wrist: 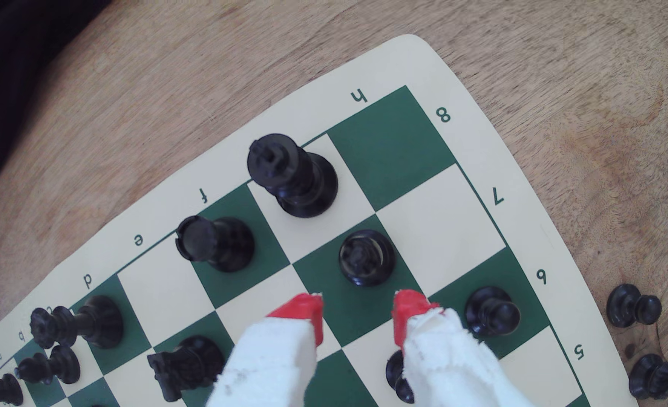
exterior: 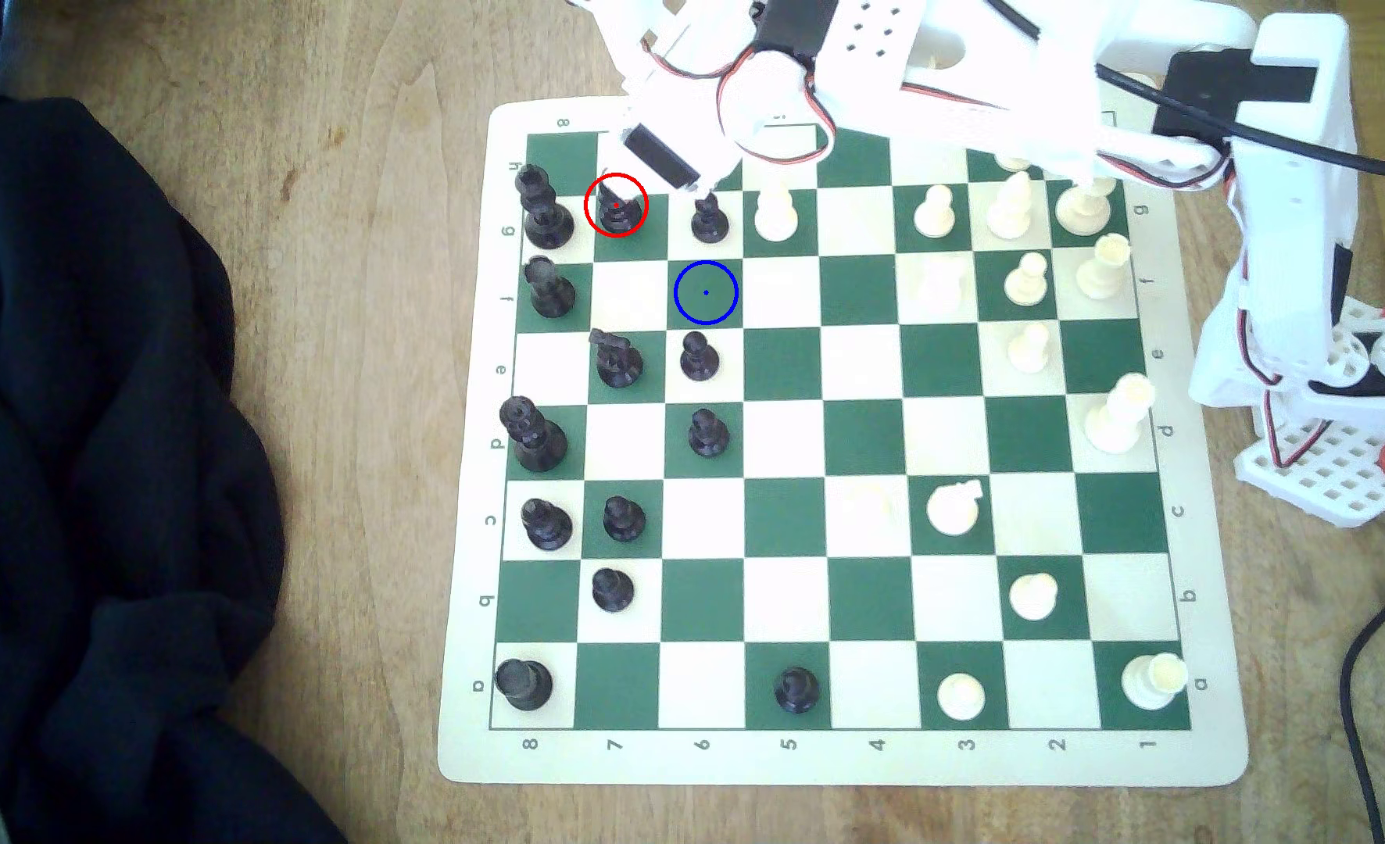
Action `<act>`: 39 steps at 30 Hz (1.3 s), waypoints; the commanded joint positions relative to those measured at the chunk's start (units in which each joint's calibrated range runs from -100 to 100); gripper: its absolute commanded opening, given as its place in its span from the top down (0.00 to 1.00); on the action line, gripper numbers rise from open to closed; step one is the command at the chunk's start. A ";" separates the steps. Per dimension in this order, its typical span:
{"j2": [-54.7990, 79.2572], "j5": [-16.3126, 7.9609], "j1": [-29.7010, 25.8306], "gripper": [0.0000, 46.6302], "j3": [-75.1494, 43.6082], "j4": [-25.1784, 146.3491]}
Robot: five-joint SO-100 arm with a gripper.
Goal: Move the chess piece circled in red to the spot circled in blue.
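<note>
wrist view: the jaws [wrist: 358,321] stand apart, red tips either side of a gap with nothing between them, just short of the bishop [wrist: 367,257]. the bishop stands upright on its green, red-ringed square. a pawn [wrist: 492,311] sits just beside one tip. farther off stand a rook [wrist: 215,243] and the king [wrist: 291,174], then the counter [wrist: 559,78]. exterior view: the blue-ringed square [exterior: 705,293] lies bare, diagonal to the bishop [exterior: 616,207].

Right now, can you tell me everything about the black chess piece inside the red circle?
The black piece circled in red looks like glossy dark plastic, with a small pointed top, ringed collars and a wide round base. It stands upright on a dark green square, near the board's corner, one column in from the edge where the black king stands. The robot's hand hangs open just above it, red fingertips apart. Nothing but the board seems to touch it.
</note>
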 commanded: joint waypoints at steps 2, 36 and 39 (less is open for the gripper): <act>-0.16 -0.34 -0.22 0.78 -7.42 -1.50; 9.09 0.00 -0.14 0.78 -11.96 -4.04; 9.60 0.05 0.17 0.78 -12.05 -4.53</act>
